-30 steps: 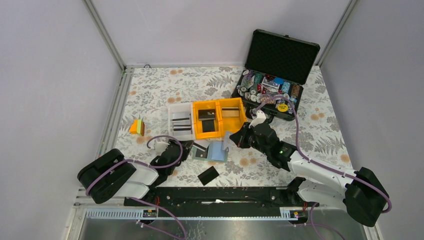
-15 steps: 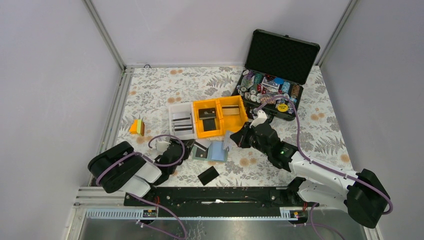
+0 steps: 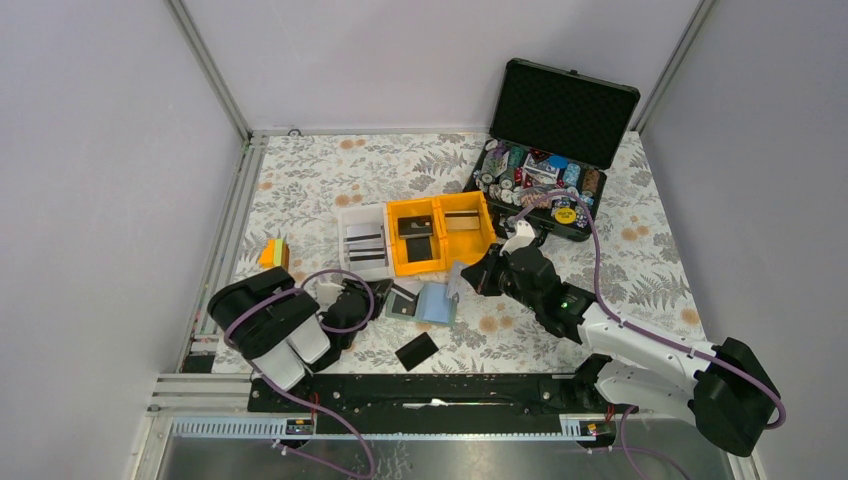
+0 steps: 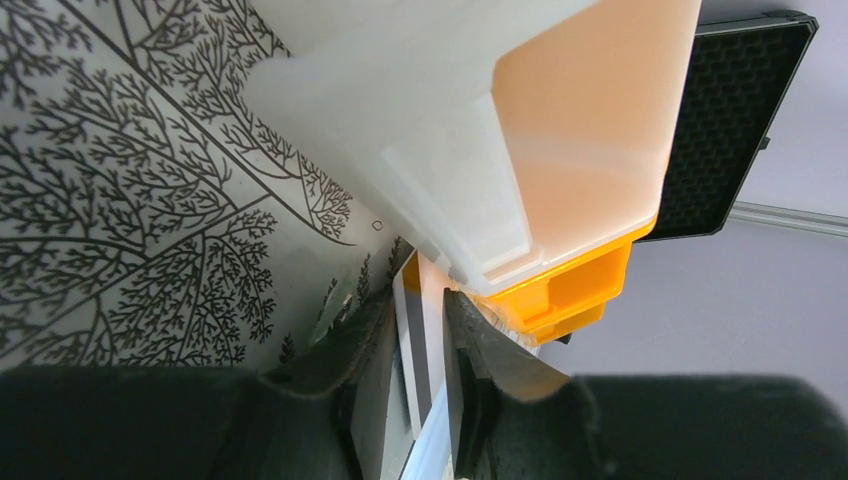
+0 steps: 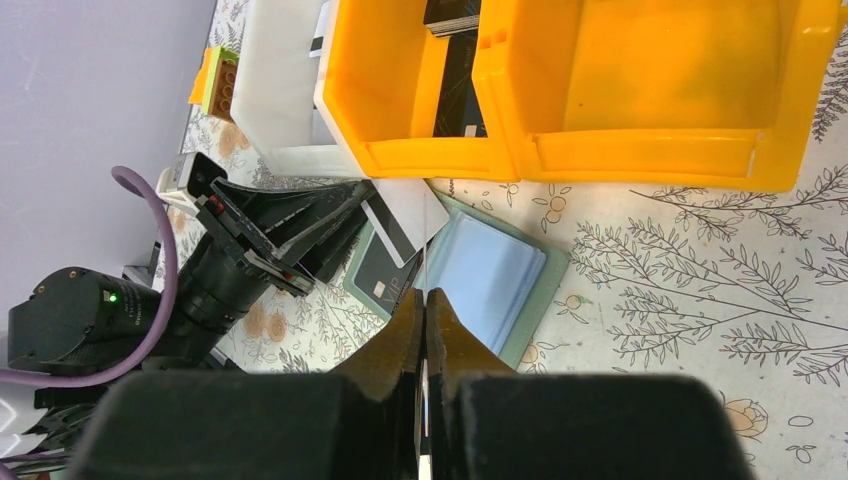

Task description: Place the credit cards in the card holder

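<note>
Holder (image 3: 432, 303): lies open on the desk (image 3: 640, 260) at centre of the top view, just below the yellow bin (image 3: 440, 262), blue pocket facing up.
Right fingers (image 5: 400, 330): pressed together on a thin clear leaf of the holder, leaf standing upright.
Left fingers (image 4: 365, 340): one each side of a striped card (image 4: 415, 350) at the holder's left edge; whether clamped, cannot tell.
Black card (image 3: 416, 351): flat on the desk, lower centre, just below the holder.
</note>
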Robot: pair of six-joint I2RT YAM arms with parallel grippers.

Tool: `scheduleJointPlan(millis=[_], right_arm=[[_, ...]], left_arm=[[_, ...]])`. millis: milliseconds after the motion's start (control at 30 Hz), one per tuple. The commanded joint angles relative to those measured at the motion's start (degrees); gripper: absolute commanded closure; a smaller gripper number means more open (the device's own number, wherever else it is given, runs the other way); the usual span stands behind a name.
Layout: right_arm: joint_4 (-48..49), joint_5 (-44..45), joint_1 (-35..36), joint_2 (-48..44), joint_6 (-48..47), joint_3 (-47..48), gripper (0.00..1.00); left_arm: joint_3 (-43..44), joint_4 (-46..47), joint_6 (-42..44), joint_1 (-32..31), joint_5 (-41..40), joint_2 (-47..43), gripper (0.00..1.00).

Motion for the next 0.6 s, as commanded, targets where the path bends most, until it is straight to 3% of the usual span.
scheduleJointPlan(millis=[0, 200, 467, 567], right_arm=[[0.4, 1.95, 0.41, -0.39, -0.32, 1.63, 1.0], [0.29, 1.86, 0.41, 0.02, -0.51, 2.09, 1.0], [0.1, 1.95, 0.41, 0.06, -0.77, 2.63, 1.0], [-0.08, 2.04, 0.41, -0.08, -0.85, 2.72, 1.0]], left_arm=[[-1.23, 10.41, 1.15, -0.42, -1.1, 4.42, 0.76], [-0.97, 14.14, 2.21, -0.37, -1.06, 7.8, 0.79], [-1.23, 13.35, 5.16, -0.43, -2.15, 4.45, 0.98], [-1.98, 13.34, 5.29, -0.41, -1.46, 3.56, 1.0]])
